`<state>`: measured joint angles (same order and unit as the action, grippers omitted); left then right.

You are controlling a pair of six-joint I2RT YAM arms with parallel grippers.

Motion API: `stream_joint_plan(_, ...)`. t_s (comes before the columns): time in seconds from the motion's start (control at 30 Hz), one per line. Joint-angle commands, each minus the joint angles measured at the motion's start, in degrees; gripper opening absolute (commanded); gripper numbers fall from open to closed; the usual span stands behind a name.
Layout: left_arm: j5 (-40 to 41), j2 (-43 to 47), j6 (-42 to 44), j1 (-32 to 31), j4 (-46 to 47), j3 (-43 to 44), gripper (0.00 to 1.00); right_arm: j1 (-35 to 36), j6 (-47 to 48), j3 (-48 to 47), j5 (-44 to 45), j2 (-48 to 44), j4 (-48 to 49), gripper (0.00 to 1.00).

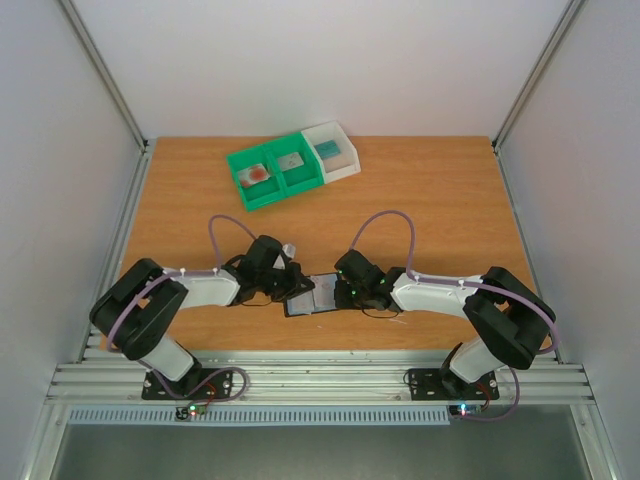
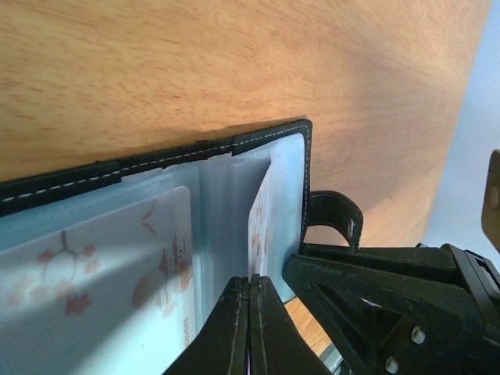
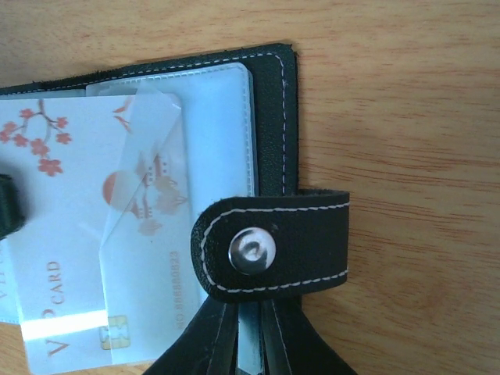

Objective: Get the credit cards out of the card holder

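Wooden table (image 1: 420, 200): the card holder (image 1: 312, 296) is clamped by right gripper (image 3: 248, 316), left gripper drawing a credit card out of it (some credit cards (image 1: 258, 173) are seen in the green bin (image 1: 266, 198)); others are left pocketed.

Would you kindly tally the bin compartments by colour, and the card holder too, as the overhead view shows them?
green bin compartments: 2
white bin compartment: 1
card holder: 1
Total: 4
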<state>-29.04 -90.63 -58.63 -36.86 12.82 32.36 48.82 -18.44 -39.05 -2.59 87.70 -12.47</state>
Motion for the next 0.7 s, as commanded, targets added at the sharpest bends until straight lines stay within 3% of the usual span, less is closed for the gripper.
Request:
stream_joint_plan(0.0,4.0,4.43,3.85,0.12,-6.62,-0.34,0.0,0.66,-0.9,1.48,-1.76,3.41,2.23,0.11)
stream_joint_plan(0.33,11.84,12.89,8.11,0.12,-18.65,0.93,0.0,0.66,-0.2,2.45,-3.91,0.97,5.47,0.16)
stream_joint_plan(0.67,10.7,22.29,9.95,0.14,-21.1,1.74,0.01,0.54,0.8,3.98,-7.74,-10.51,7.87,0.28)
